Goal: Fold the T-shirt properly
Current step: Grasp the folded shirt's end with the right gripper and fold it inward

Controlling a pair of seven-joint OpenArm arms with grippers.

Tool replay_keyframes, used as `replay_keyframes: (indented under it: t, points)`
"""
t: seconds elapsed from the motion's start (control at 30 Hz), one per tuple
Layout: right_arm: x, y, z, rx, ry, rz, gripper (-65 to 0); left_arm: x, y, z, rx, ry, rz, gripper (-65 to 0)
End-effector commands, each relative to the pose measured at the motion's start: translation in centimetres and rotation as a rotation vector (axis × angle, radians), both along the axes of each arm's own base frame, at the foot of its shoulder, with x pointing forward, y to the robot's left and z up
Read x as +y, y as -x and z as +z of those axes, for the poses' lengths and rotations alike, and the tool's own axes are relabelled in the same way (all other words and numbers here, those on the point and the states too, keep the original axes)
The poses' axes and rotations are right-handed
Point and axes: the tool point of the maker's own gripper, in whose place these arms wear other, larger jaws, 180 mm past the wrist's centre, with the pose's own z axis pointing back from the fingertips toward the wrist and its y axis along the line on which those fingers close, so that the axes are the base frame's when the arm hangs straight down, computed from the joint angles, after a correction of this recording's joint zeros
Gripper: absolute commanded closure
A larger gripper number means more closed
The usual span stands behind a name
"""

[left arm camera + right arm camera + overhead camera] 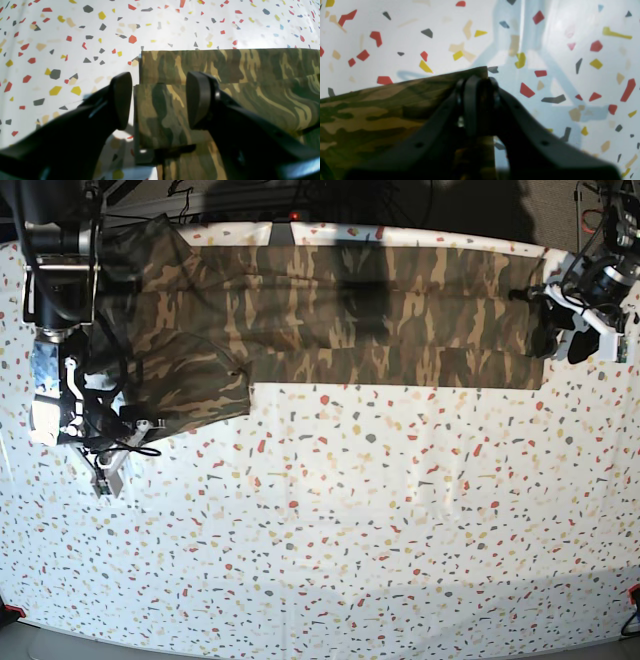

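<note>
The camouflage T-shirt (400, 315) lies as a long flat strip along the table's far edge, with one sleeve (190, 385) spread out at the left end of the base view. My left gripper (158, 100) is open, one finger (122, 100) over the bare table and the other over the cloth, straddling the folded end of the T-shirt (225, 70). My right gripper (477, 86) is shut on a corner of the T-shirt (382, 110), whose edge runs up to the pinched jaws. In the base view the right arm (60, 380) stands over the sleeve end.
The table (330, 520) is white with coloured speckles and stretches wide in front of the shirt. Dark cables and arm mounts (60, 270) sit along the back edge. The left arm (590, 300) hangs at the back right corner.
</note>
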Motion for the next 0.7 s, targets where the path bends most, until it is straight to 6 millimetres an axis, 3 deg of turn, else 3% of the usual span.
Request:
replay_keyframes:
  t: [0.0,0.17,0.37,0.53,0.67]
  points:
    - [-0.1,0.9,-0.5,0.056,0.006,0.008,-1.0,0.1,-0.4,1.3,-0.047,0.000,-0.009,-33.5]
    - [-0.1,-0.4,0.6,0.015,0.002,0.006,0.0,0.1,-0.4,1.3,-0.047,0.001,-0.009,-33.5]
    - [1.1,-2.2,4.5,-0.055,-0.027,0.098,0.0,0.1,-0.4,1.3,-0.046,0.001,-0.010,-33.5]
    - [2.8,-2.2,8.0,-0.079,-0.064,0.165,0.0,0.1,-0.4,1.3,-0.047,0.001,-0.009,-33.5]
    - [4.7,-1.3,9.7,-0.065,-0.105,0.227,0.0,0.1,-0.4,1.2,-0.041,-0.001,-0.010,-33.5]
